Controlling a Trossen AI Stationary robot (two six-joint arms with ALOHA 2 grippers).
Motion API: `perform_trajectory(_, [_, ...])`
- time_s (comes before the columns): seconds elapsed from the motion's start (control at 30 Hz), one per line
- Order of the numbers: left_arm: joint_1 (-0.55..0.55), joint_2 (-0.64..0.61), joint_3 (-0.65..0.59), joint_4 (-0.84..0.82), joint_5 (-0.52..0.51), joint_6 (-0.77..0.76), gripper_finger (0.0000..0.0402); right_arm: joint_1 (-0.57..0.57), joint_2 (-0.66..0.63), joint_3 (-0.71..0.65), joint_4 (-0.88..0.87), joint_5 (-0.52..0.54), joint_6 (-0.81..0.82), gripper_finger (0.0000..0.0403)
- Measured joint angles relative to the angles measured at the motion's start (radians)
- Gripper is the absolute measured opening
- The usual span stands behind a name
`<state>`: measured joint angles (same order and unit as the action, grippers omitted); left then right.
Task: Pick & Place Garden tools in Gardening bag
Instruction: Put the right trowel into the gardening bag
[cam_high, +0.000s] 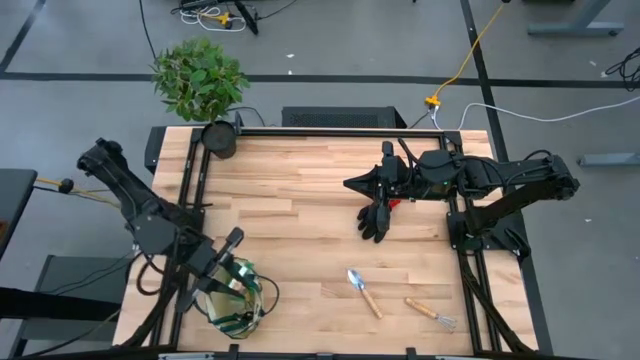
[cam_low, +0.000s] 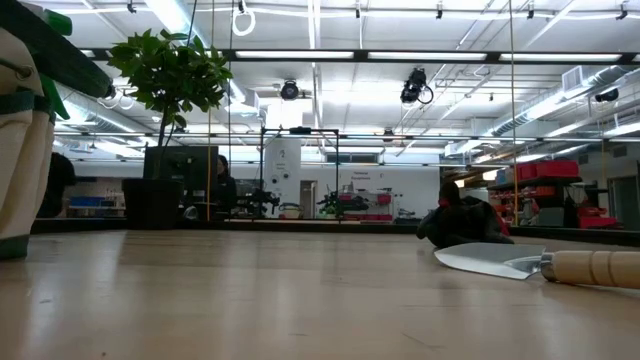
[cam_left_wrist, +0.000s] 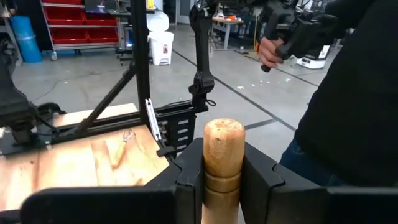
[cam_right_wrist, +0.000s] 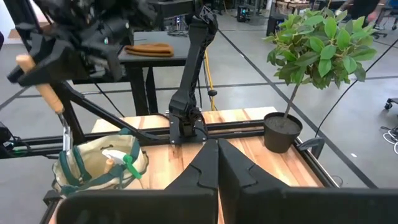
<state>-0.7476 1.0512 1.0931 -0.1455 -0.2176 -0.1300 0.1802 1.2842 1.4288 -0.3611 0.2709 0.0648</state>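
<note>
My left gripper (cam_high: 228, 258) is shut on a wooden-handled tool (cam_left_wrist: 222, 155) over the beige, green-trimmed gardening bag (cam_high: 236, 296) at the near left. The bag also shows in the right wrist view (cam_right_wrist: 99, 165), with the green spray bottle (cam_right_wrist: 121, 160) inside it. My right gripper (cam_high: 352, 184) is shut and points level toward the left. The black glove with the red cuff (cam_high: 378, 218) lies under it; I cannot tell whether they touch. A trowel (cam_high: 365, 292) and a hand fork (cam_high: 430, 312) lie flat near the front edge. My left gripper pinches the tool's wooden handle (cam_left_wrist: 221, 177) between its two fingers, and the rounded free end (cam_left_wrist: 224, 127) sticks out past them. Seen in the right wrist view, the tool is tilted, handle end up, its metal part (cam_right_wrist: 65, 140) reaching down at the bag's rim.
A leafy plant (cam_high: 198, 78) in a black pot (cam_high: 218, 138) stands at the far left corner. In the left wrist view a person in dark clothes (cam_left_wrist: 354, 93) stands beyond the table's edge. Bare wood lies in the table's middle.
</note>
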Motion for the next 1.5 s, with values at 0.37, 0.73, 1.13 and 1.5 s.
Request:
perform_trajectory(0.37, [-0.053,-0.003,-0.146,0.149,0.004,-0.008,0.0071,0.0,0.004,-0.001,-0.026,-0.001,-0.038,0.0])
perform_trajectory(0.73, [-0.1,-0.067,-0.395,0.363,-0.018,0.011,0.0071,0.0,0.004,-0.001,-0.023,-0.001,-0.022,0.0])
perform_trajectory(1.13, [-0.101,-0.078,-0.607,0.569,-0.007,0.011,0.0071,0.0,0.003,-0.001,-0.02,-0.001,-0.021,0.0])
perform_trajectory(1.5, [-0.101,-0.077,-0.641,0.607,-0.006,-0.046,0.0099,0.0,0.003,-0.001,-0.016,0.0,-0.022,0.0])
